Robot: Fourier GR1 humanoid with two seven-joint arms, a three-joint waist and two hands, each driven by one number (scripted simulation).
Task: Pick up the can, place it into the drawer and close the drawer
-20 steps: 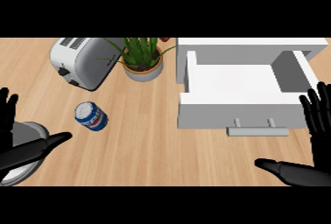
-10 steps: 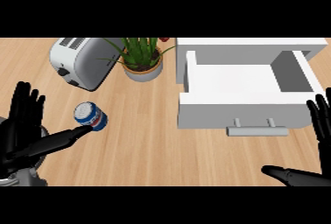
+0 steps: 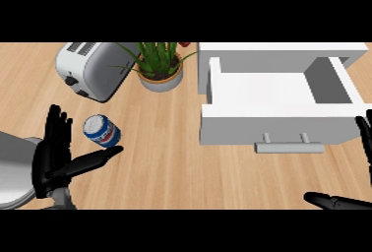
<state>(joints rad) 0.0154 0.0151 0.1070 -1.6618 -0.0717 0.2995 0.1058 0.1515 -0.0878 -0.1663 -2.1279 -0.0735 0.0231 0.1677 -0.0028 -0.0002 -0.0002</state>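
Over the last second the left hand (image 3: 52, 161) has advanced, fingers straight and spread, to bracket the can (image 3: 101, 131) (on the counter, well left of the open drawer (image 3: 280, 132)), so grasping appears next; the right hand (image 3: 365, 147) rests open.

You see: counter (image 3: 170, 174) matt wood grain | toaster (image 3: 94, 69) brushed metal | can (image 3: 102, 131) glossy | drawer (image 3: 276, 129) smooth matt white | handle (image 3: 289, 147) grey metal
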